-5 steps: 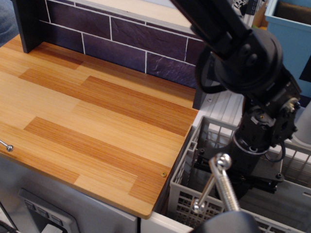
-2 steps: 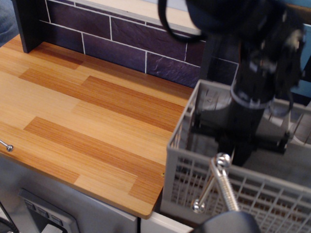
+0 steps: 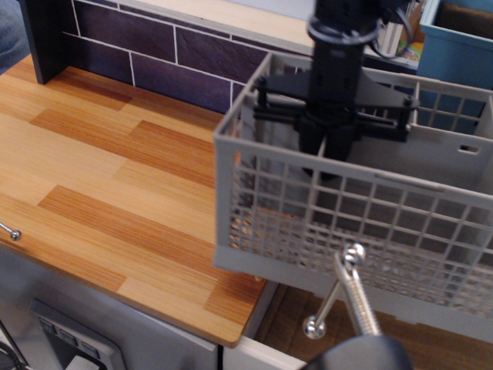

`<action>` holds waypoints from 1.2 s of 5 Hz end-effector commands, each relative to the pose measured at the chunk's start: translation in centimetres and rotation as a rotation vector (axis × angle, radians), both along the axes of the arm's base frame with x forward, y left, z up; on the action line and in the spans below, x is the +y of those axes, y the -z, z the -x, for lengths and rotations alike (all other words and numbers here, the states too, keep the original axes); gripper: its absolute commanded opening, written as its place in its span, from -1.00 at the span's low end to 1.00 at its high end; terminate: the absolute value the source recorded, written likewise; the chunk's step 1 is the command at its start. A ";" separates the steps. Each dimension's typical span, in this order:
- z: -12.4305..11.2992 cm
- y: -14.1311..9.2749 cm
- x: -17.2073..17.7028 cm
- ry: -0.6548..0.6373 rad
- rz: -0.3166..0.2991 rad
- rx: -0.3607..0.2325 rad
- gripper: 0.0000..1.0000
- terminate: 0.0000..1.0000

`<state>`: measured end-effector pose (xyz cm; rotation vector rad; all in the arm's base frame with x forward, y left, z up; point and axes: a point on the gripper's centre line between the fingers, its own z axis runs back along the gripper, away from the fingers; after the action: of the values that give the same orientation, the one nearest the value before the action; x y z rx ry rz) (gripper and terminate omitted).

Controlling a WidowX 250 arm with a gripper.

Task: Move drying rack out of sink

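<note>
- Drying rack (image 3: 362, 231): light-grey lattice basket, held in the air and slightly tilted. Its left part hangs over the right edge of the wooden worktop (image 3: 115, 177), near the front right corner; the remainder sits above the sink (image 3: 296, 327).
- No contact visible between the rack's underside and either the worktop or the basin.
- Gripper (image 3: 330, 139): black, reaching down from above into the rack's interior, closed on an inner divider near the rack's left end, toward its near wall. A black crossbar spans the rack just above the clamped point.
- Sink: only a strip of tan-brown bottom shows beneath the rack, right of the worktop's front right corner.
- Metal faucet (image 3: 347, 297): stands at the front, before the rack's near wall.
- Blue box (image 3: 454, 46): beyond the rack, past the worktop's far right corner.
- Dark tiled backsplash (image 3: 154, 54): runs along the worktop's far edge.
</note>
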<state>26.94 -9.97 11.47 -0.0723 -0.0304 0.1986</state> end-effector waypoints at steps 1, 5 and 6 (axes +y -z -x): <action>-1.0 -2.9 3.4 0.047 0.011 -0.120 -1.00 -1.00; -0.9 0.3 16.4 0.144 -0.146 -0.116 -1.00 -1.00; -0.9 1.3 18.5 0.141 -0.186 -0.129 -1.00 -1.00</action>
<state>27.30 8.37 8.81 0.0892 -0.1400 0.0501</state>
